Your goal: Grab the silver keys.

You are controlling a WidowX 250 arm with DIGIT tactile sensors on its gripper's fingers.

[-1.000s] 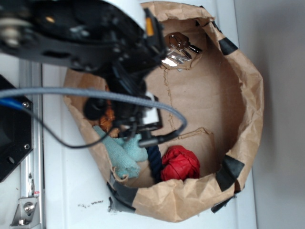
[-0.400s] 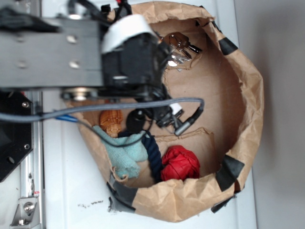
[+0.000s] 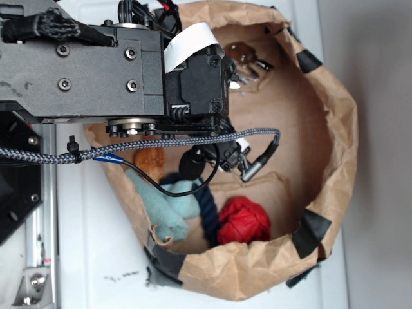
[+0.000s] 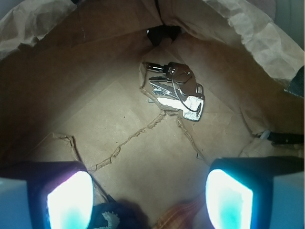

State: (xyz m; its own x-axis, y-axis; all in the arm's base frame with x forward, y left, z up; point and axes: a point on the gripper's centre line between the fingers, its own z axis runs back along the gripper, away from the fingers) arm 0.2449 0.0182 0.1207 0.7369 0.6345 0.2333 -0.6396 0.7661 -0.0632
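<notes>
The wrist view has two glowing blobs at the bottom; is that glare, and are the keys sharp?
Wrist view: the gripper's fingers sit close to the lens, blurred and washed out to bright cyan-white; the silver keys are fairly sharp, with white glints. Exterior view: the arm hides only the left edge of the keys, and the picture is soft.

Silver keys [image 4: 177, 89]: small bunch of shiny chrome pieces, fanned flat on brown paper floor near the far wall; in exterior view [image 3: 243, 56] partly hidden behind the black arm.
</notes>
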